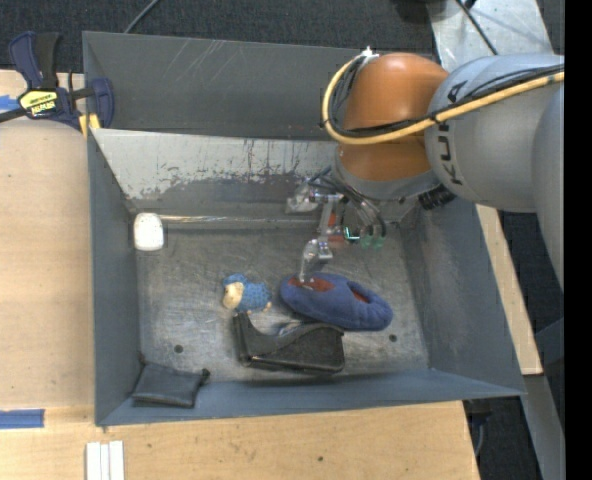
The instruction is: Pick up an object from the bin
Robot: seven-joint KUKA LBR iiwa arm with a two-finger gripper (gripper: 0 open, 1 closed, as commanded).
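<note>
the claw [309, 230] hangs spread and empty just off the blue slipper's [338, 304] 11 o'clock end, near the bin's [111, 268] middle. closing there risks pinching only the soft rim, letting it slip toward the black pouch [291, 350].

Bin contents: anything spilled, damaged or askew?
Nothing looks spilled or broken. The dark flat pad sits apart from the other things, tucked up against the bin's front-left corner.

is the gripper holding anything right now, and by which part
Nothing appears held. The gripper hangs just above the left end of the blue slipper-shaped thing lying near the middle of the bin.
</note>
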